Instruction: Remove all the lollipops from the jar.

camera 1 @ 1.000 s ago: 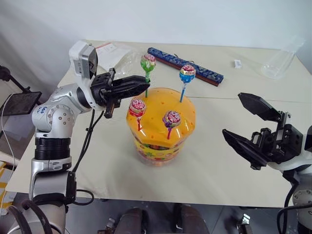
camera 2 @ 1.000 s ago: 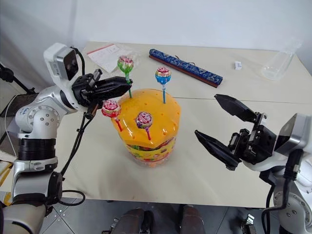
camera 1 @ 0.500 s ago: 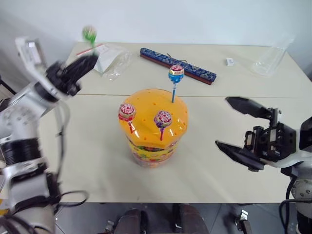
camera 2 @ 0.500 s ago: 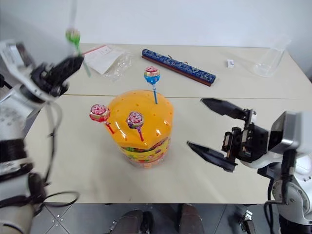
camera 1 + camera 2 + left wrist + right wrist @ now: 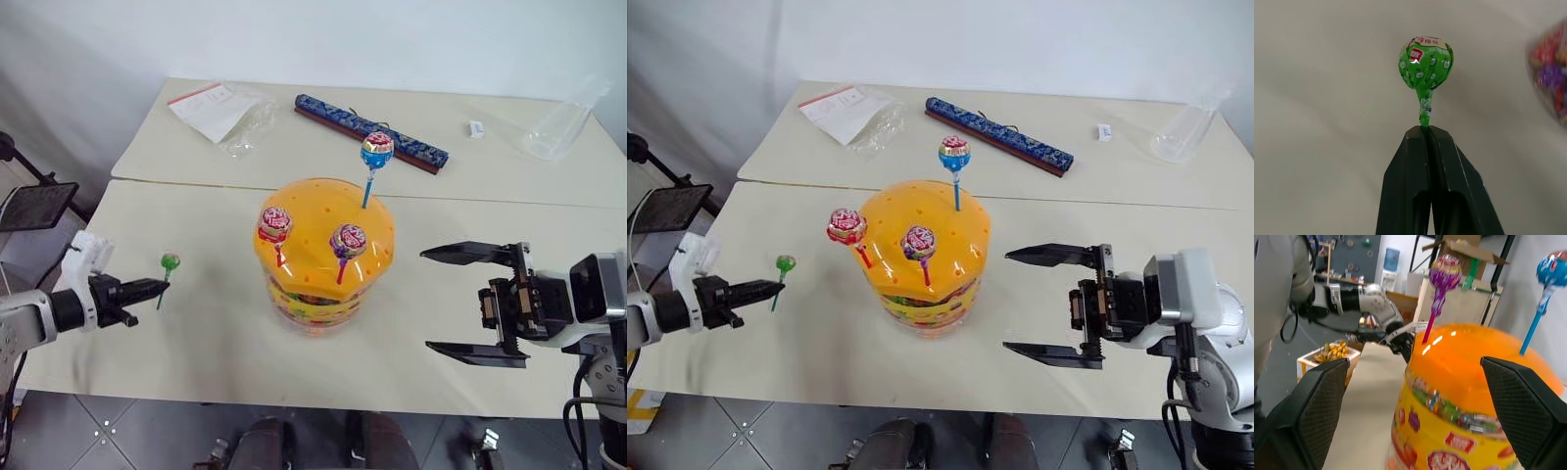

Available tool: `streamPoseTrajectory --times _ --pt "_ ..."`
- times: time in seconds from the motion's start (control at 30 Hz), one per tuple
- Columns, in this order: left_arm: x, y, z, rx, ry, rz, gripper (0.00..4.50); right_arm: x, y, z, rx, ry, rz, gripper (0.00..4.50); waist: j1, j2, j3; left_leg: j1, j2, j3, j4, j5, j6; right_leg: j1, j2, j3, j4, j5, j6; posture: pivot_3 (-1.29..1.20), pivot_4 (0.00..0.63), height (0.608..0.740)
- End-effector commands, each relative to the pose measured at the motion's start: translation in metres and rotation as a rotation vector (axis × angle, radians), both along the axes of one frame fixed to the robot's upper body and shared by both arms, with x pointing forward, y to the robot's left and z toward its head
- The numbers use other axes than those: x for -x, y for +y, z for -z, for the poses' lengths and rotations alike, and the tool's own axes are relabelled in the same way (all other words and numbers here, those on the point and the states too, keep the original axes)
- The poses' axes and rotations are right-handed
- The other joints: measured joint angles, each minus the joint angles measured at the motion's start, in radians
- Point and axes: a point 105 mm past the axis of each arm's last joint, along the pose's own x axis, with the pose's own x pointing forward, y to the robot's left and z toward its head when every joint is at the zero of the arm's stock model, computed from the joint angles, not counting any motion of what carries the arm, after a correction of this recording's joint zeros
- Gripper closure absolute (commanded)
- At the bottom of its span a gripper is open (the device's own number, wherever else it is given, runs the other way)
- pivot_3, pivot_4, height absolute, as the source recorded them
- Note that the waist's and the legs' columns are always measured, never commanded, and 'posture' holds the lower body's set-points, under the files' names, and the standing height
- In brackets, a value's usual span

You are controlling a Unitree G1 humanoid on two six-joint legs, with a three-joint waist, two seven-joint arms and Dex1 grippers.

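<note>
The jar, an orange-domed tub, stands mid-table. Three lollipops stick up from its lid: blue, red and purple. The green lollipop is out of the jar, low over the table's left part. My left gripper is shut on its stick, and in the left wrist view the stick is pinched between the closed fingertips with the green head above. My right gripper hangs open to the right of the jar, apart from it, one finger above the other.
At the back of the table lie a long blue patterned box, a clear bag with a paper sheet, a clear plastic cup and a small white piece. A dark tablet stands off the table's left side.
My left gripper pulled the green lollipop up out of the jar, then swung it left and down to the table's left part. The right gripper turned its open fingers and sank slightly.
</note>
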Motion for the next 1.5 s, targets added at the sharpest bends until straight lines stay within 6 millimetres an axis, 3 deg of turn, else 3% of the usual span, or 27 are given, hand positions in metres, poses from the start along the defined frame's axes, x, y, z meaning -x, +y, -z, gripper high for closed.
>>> streamPoseTrajectory --times 0.03,0.13,0.23,0.33,0.5,0.6,0.67,0.77,1.03,1.13,1.33,1.5 --pt "0.004 0.007 -0.007 -0.071 -0.034 0.018 3.15 0.000 -0.007 -0.002 0.021 -0.034 0.020 0.00 -0.002 0.000 0.000 0.000 0.000 0.000 0.000 0.000 0.000 0.000 0.000 0.000 0.000 0.000 0.000 0.00 0.150 0.740" --pt "0.011 0.006 -0.025 -0.074 -0.190 0.189 2.25 -0.001 -0.009 -0.002 0.014 -0.038 0.049 0.00 -0.004 0.000 0.000 0.000 0.000 0.000 0.000 0.000 -0.001 0.000 0.000 0.000 -0.001 0.000 0.000 0.00 0.150 0.740" --pt "0.005 0.019 -0.042 -0.091 -0.343 0.214 1.38 0.000 -0.011 -0.004 -0.008 -0.022 0.070 0.00 -0.004 0.001 0.000 0.000 0.000 0.001 0.000 -0.001 -0.002 -0.001 -0.001 -0.001 -0.004 -0.001 -0.001 0.00 0.150 0.740" --pt "0.004 0.019 -0.066 -0.081 -0.479 0.317 0.45 0.005 -0.011 -0.007 -0.021 -0.013 0.073 0.00 -0.004 0.001 0.000 0.000 0.000 0.002 0.000 -0.001 -0.002 -0.001 -0.002 -0.003 -0.004 -0.001 -0.001 0.00 0.150 0.740" --pt "0.011 -0.023 -0.127 -0.021 -0.732 0.574 0.45 0.010 -0.011 -0.012 -0.031 0.000 0.075 0.00 0.002 0.000 0.000 -0.001 0.000 0.001 0.000 0.000 -0.002 0.000 -0.003 -0.005 0.000 0.000 -0.001 0.00 0.150 0.740" --pt "0.026 -0.084 -0.156 0.161 -0.813 0.838 0.45 0.011 -0.008 -0.016 -0.039 -0.014 0.066 0.00 0.004 0.001 0.000 0.000 -0.001 0.002 0.000 0.002 0.002 0.000 -0.003 -0.005 0.000 0.000 0.000 0.00 0.150 0.740" --pt "0.031 -0.108 -0.157 0.213 -0.817 0.955 0.45 0.011 -0.007 -0.020 -0.056 -0.054 0.066 0.00 0.010 0.001 0.000 0.000 -0.002 0.001 0.000 0.002 0.004 0.001 -0.003 -0.006 0.001 0.000 0.000 0.00 0.150 0.740" --pt "0.033 -0.126 -0.160 0.285 -0.817 1.035 0.45 0.011 -0.006 -0.020 -0.055 -0.063 0.066 0.00 0.011 0.001 0.000 0.002 -0.003 0.004 0.001 0.003 0.005 0.001 0.004 -0.006 0.002 0.000 0.001 0.00 0.150 0.740" --pt "0.036 -0.148 -0.152 0.354 -0.745 1.163 0.45 0.013 -0.006 -0.020 -0.062 -0.064 0.094 0.00 0.011 0.001 0.000 0.002 0.002 0.009 0.002 0.004 0.005 0.001 0.011 -0.006 0.000 0.000 0.001 0.00 0.150 0.740" --pt "0.035 -0.154 -0.148 0.364 -0.741 1.184 1.04 0.013 -0.005 -0.021 -0.067 -0.067 0.106 0.00 0.013 0.001 0.000 0.002 0.002 0.009 0.002 0.004 0.005 0.001 0.011 -0.005 0.000 0.000 0.001 0.00 0.150 0.740" --pt "0.032 -0.160 -0.133 0.311 -0.720 1.214 2.91 0.014 -0.003 -0.022 -0.066 -0.074 0.124 0.00 0.014 0.001 0.000 0.002 0.001 0.009 0.002 0.004 0.005 0.001 0.011 -0.004 -0.001 0.000 0.001 0.00 0.150 0.740" --pt "0.030 -0.165 -0.138 0.355 -0.752 1.202 4.35 0.011 -0.003 -0.026 -0.095 -0.075 0.144 0.00 0.013 0.001 0.000 0.002 0.002 0.009 0.002 0.005 0.005 0.001 0.011 -0.004 -0.001 0.000 0.001 0.00 0.150 0.740"
